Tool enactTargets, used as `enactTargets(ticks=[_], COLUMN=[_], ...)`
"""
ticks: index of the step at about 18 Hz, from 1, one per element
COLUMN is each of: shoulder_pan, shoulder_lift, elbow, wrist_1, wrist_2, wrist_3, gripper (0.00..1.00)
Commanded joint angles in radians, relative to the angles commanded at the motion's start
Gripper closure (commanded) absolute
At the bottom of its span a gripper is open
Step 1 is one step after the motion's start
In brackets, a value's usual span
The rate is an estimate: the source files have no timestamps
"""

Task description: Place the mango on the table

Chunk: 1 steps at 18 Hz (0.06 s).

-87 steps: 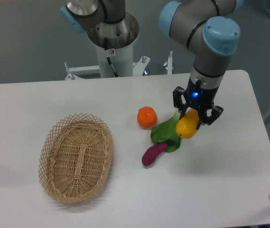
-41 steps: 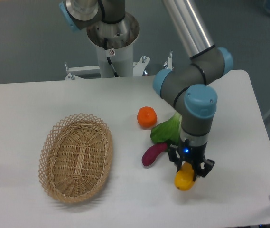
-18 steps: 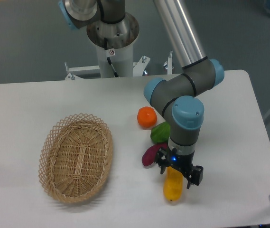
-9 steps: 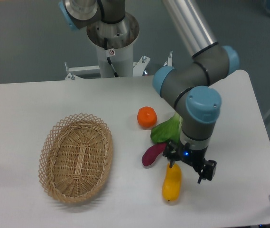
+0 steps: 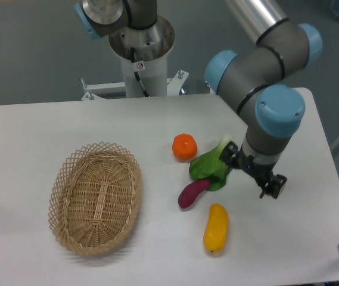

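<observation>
The mango [image 5: 215, 227] is lying free on the white surface [image 5: 157, 262], nearest the camera. Behind it, my tool [image 5: 251, 169] is hovering with jaws spread wide, holding nothing. Beyond are sitting a purple vegetable [image 5: 193, 193], a green leaf [image 5: 208, 167], an orange [image 5: 184, 146].

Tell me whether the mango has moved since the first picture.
Yes. The mango went from beside the green leaf, held in the hand, down toward the near table edge; it now lies free below the purple vegetable.
</observation>
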Motion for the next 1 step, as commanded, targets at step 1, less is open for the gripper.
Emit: enactTargets(ticks=[1], shoulder_pan=[0.003], shoulder_lift=[0.011], elbow=[-0.009], wrist_1=[0.002], wrist_2=[0.0], wrist_3=[0.0], gripper=[0.0])
